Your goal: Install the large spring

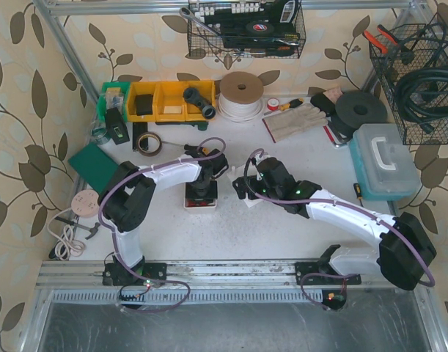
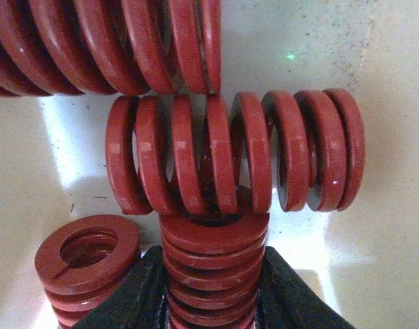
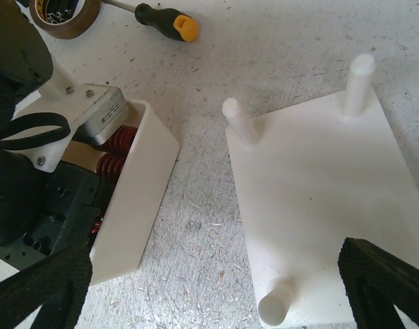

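Note:
A large red spring [image 2: 212, 264] stands on end in the white tray [image 1: 200, 199], and my left gripper [image 2: 212, 274] is shut on it, one black finger [image 2: 130, 298] on each side. Another long red spring [image 2: 233, 154] lies crosswise just beyond it, a third [image 2: 106, 41] lies at the top, and a shorter one [image 2: 86, 250] stands at the lower left. My right gripper [image 3: 216, 288] is open above the white plate [image 3: 312, 199]. The plate's three bare pegs [image 3: 238, 120] [image 3: 360, 82] [image 3: 274, 308] stand upright. In the top view both grippers [image 1: 202, 183] [image 1: 247, 185] sit mid-table, side by side.
The tray wall [image 3: 137, 185] stands just left of the plate, with a strip of table between them. A screwdriver [image 3: 164, 20] and a tape roll [image 3: 62, 14] lie beyond. Yellow bins [image 1: 161, 100], a cord reel [image 1: 241, 92], gloves [image 1: 293, 121] and a plastic case [image 1: 385, 161] line the back and right.

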Tool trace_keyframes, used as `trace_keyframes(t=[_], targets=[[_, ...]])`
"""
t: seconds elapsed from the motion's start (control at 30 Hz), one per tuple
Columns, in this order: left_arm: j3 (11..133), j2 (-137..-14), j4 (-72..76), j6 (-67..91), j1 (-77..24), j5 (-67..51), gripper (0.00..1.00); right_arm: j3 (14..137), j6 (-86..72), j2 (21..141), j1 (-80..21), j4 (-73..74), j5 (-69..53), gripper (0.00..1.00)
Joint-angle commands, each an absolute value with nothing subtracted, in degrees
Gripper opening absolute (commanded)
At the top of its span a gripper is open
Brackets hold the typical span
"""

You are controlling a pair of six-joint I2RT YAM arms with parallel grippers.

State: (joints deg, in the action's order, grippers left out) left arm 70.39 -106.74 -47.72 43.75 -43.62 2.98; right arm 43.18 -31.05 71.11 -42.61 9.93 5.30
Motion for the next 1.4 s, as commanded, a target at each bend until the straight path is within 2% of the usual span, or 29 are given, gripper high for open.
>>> trace_keyframes(t=[0.0,0.17,0.4,1.03,1.17,1.37], targets=[[72.05,-107.37,-49.68,44.37,-43.69,6.14,0.15,44.91,-31.11,71.3,-42.46,9.82,5.19,0.96],[73.99,-105.62,-50.82,44.38,-43.68,6.84,0.0,45.0,-30.94,71.09,-42.44,9.84,4.86,0.97],[75.35,-101.74,-52.58,47.61,-42.31,6.44,0.0,45.3,-30.65,70.52,-42.43,10.07,4.33,0.96],[71.34,-89.37,-47.19,63.71,-35.11,-5.81,0.0,47.28,-34.89,69.36,-41.89,2.34,-2.49,0.95],[65.96,-84.0,-38.76,74.06,-34.6,-9.4,0.0,43.94,-41.29,68.07,-41.9,-5.66,-3.57,0.95],[53.99,-73.14,-23.71,92.4,-34.7,-10.31,0.0,33.57,-58.05,68.06,-42.29,-25.23,0.46,0.95]])
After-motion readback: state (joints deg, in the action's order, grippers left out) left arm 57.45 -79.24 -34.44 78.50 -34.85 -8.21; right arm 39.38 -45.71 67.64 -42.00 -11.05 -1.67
